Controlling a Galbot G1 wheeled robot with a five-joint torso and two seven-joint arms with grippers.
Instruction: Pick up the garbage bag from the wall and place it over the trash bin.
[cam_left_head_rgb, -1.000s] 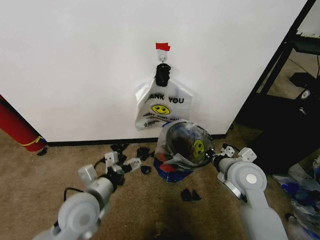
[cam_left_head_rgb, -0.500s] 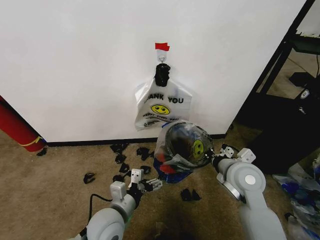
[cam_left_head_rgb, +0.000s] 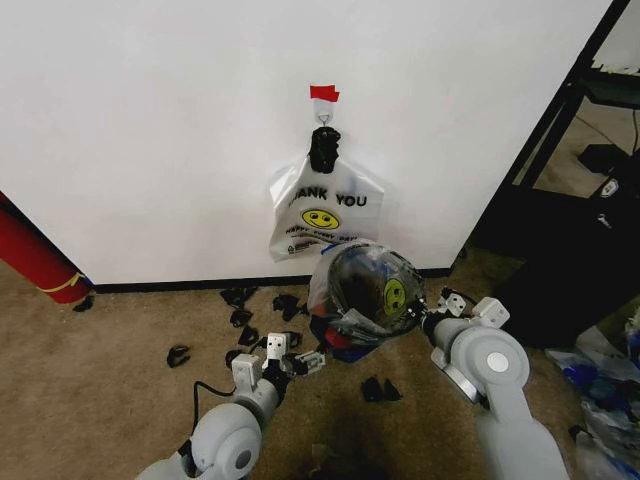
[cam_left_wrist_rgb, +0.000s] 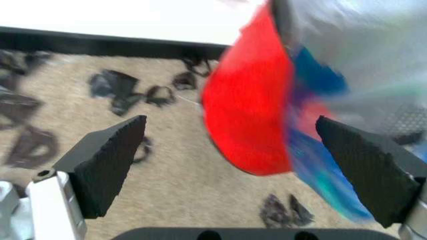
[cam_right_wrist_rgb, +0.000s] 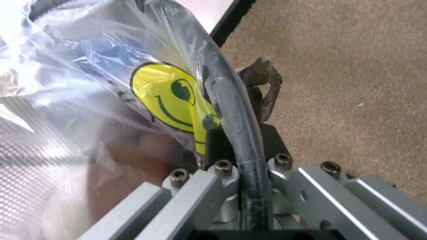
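The trash bin (cam_left_head_rgb: 352, 290) stands tilted on the carpet below the wall (cam_left_head_rgb: 150, 130), its mouth facing me and its red base (cam_left_wrist_rgb: 247, 110) low on the left. The garbage bag (cam_left_head_rgb: 395, 293), see-through with a yellow smiley (cam_right_wrist_rgb: 170, 105) and blue panels (cam_left_wrist_rgb: 320, 165), is stretched over its rim. My right gripper (cam_left_head_rgb: 428, 318) is shut on the bag and the black rim (cam_right_wrist_rgb: 233, 110) at the bin's right side. My left gripper (cam_left_head_rgb: 298, 362) is open on the bin's lower left, its fingers (cam_left_wrist_rgb: 107, 165) standing on either side of the red base without touching it.
A white THANK YOU bag (cam_left_head_rgb: 320, 210) hangs from the hook under red tape (cam_left_head_rgb: 324, 93). Black scraps (cam_left_head_rgb: 240, 318) litter the carpet. A red roll (cam_left_head_rgb: 35, 255) leans at the left. A black rack (cam_left_head_rgb: 570, 150) and blue plastic (cam_left_head_rgb: 600, 390) stand at the right.
My left arm has swung to the right across the carpet until its open gripper reached the bin's base. The right gripper has kept its hold, and the bin has barely shifted.
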